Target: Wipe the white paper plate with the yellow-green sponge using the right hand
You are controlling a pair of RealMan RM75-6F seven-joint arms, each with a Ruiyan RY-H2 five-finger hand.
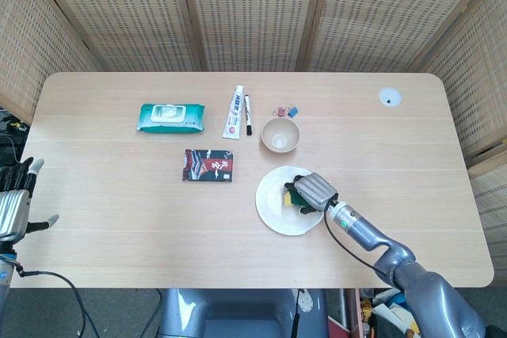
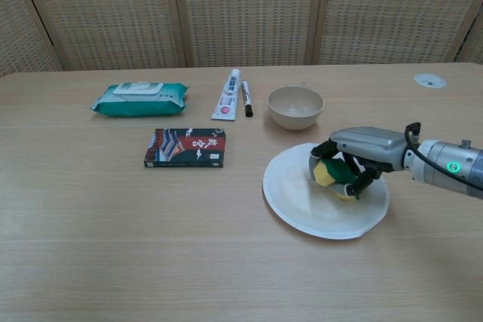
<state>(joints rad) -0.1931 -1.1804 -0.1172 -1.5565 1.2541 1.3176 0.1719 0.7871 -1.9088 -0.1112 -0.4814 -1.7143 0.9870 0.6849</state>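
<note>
The white paper plate (image 1: 274, 210) (image 2: 302, 201) lies flat on the table, right of centre. My right hand (image 1: 312, 191) (image 2: 361, 148) grips the yellow-green sponge (image 1: 291, 195) (image 2: 332, 175) and presses it down on the plate's right half. The fingers wrap over the sponge and hide most of it in the head view. My left hand (image 1: 16, 203) hangs off the table's left edge, fingers apart, holding nothing.
A beige bowl (image 1: 280, 134) (image 2: 295, 106) stands just behind the plate. A dark card box (image 2: 185, 148), a green wipes pack (image 2: 139, 99), a white tube (image 2: 229, 94) and a black marker (image 2: 246, 98) lie to the left. Binder clips (image 1: 287, 111) sit behind the bowl.
</note>
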